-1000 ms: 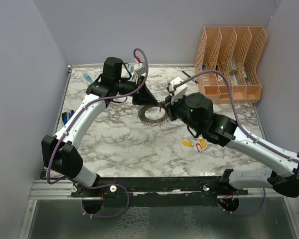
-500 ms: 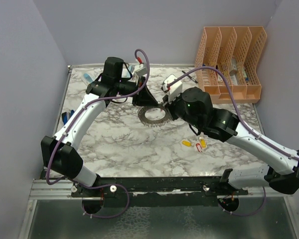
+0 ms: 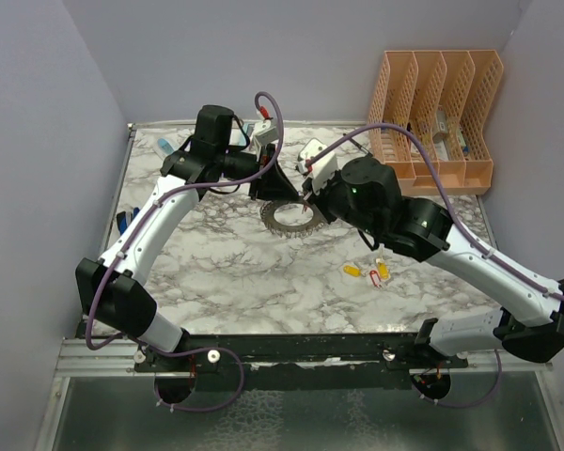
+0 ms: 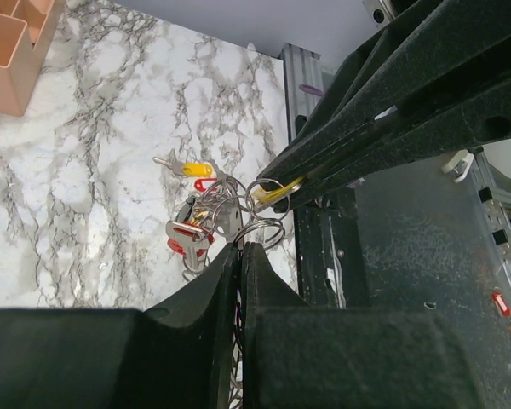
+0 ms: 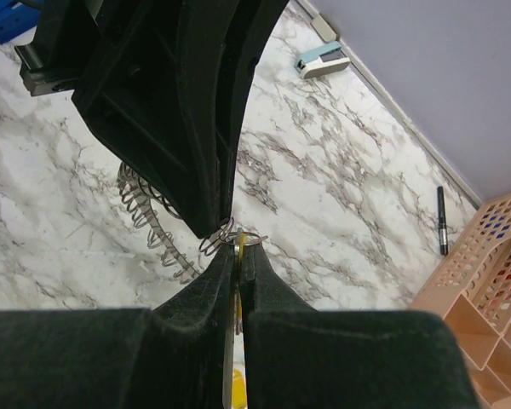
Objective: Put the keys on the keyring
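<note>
The keyring [image 3: 274, 222], a grey coiled ring, hangs tilted from my left gripper [image 3: 274, 192], which is shut on its rim. In the left wrist view the jaws [image 4: 241, 248] pinch the ring's wire loops [image 4: 271, 228], and a red-tagged key [image 4: 187, 233] hangs among them. My right gripper [image 3: 309, 196] is shut on a yellow-tagged key [image 5: 240, 244]; the key's small split ring touches the keyring coil [image 5: 153, 220] right at the left fingertips [image 5: 206, 201]. Loose yellow and red keys [image 3: 368, 272] lie on the table to the right; they also show in the left wrist view [image 4: 192, 169].
An orange desk organiser [image 3: 437, 103] stands at the back right. A black pen [image 5: 442, 220] lies near it. Small office items [image 3: 167, 146] sit along the back left edge, and a blue thing [image 3: 123, 224] lies at the left edge.
My right arm has risen a little, holding the held key up against the keyring at the left gripper. The left arm has hardly moved.
</note>
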Action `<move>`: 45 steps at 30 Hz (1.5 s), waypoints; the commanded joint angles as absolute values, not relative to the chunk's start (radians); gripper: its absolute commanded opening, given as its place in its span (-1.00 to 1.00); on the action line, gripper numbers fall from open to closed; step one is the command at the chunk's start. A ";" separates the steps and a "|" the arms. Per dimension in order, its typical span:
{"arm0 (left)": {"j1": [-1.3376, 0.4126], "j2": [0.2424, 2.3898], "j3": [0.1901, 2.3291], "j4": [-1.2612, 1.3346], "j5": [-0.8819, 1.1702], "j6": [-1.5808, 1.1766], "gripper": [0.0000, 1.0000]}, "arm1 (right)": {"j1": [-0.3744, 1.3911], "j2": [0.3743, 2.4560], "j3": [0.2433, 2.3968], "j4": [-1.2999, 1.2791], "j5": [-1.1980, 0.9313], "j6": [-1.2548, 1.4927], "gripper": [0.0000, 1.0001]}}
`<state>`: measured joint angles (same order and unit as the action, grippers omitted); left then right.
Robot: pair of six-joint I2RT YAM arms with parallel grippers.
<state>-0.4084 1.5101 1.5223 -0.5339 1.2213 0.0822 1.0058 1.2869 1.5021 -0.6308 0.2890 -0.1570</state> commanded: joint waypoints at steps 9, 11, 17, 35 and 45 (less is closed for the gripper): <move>-0.431 1.477 1.570 -0.635 1.302 0.168 -1.00 | 0.925 1.282 1.548 -0.579 0.145 -0.295 -0.98; -0.432 1.477 1.572 -0.639 1.311 0.172 -1.00 | 0.903 1.277 1.538 -0.564 0.115 -0.310 -0.98; -0.439 1.482 1.577 -0.652 1.324 0.191 -1.00 | 0.830 1.277 1.493 -0.505 0.022 -0.341 -0.98; -0.445 1.494 1.563 -0.634 1.330 0.183 -1.00 | 0.780 1.300 1.477 -0.452 -0.140 -0.445 -0.96; -0.445 1.497 1.557 -0.621 1.335 0.173 -1.00 | 0.779 1.322 1.490 -0.441 -0.162 -0.448 -0.35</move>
<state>-0.4210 1.5093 1.5570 -0.6052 1.2396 0.1871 0.7959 1.3018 1.4689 -0.5465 -0.1562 -0.4297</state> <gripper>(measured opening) 0.061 0.214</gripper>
